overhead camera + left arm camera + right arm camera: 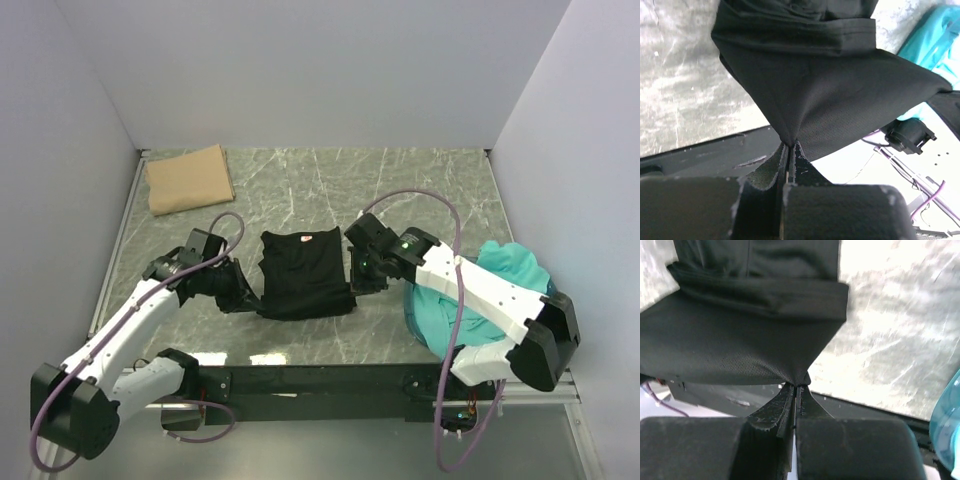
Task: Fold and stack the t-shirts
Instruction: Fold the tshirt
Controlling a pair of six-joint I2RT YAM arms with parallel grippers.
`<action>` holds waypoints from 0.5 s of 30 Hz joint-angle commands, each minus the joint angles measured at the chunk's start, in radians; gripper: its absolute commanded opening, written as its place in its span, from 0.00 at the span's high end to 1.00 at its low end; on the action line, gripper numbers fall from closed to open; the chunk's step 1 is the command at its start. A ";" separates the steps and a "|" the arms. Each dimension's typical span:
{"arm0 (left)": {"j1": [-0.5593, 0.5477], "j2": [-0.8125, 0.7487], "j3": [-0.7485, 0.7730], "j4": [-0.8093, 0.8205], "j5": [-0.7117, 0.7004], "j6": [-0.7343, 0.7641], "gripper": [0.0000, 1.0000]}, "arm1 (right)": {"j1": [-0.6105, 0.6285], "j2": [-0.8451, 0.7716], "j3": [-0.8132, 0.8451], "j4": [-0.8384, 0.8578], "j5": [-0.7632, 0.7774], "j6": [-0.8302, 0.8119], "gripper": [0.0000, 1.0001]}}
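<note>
Two tools, both clamped on the black cloth t-shirt (305,272): left tool (790,145) pinches its near-left corner, right tool (799,385) its near-right corner, with the cloth tented taut into each. Shirt sits mid grey marbled tabletop (330,185), partly folded, between the arms. Folded tan-brown t-shirt (188,178) lies flat at the far-left corner, well apart. Teal-turquoise t-shirts (505,270) are heaped in a round translucent blue plastic tub (947,425) at right, under the right arm.

This looks like a robot laboratory cell, since plain white walls (300,70) enclose a marble-patterned table (420,190) with robot arms (490,290) bolted at its edge.
</note>
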 commanded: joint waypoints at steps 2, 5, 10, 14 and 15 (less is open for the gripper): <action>0.002 0.059 0.032 0.056 -0.022 0.008 1.00 | -0.061 0.040 0.098 0.024 0.035 -0.064 1.00; 0.012 0.118 0.066 0.075 -0.021 0.028 1.00 | -0.102 0.077 0.142 0.022 0.032 -0.099 1.00; 0.046 0.213 0.135 0.087 -0.022 0.073 1.00 | -0.155 0.143 0.208 0.021 0.017 -0.153 1.00; 0.083 0.274 0.174 0.095 -0.019 0.097 1.00 | -0.184 0.206 0.301 0.015 0.009 -0.188 1.00; 0.100 0.285 0.181 0.099 -0.015 0.102 1.00 | -0.194 0.220 0.319 0.012 0.009 -0.202 1.00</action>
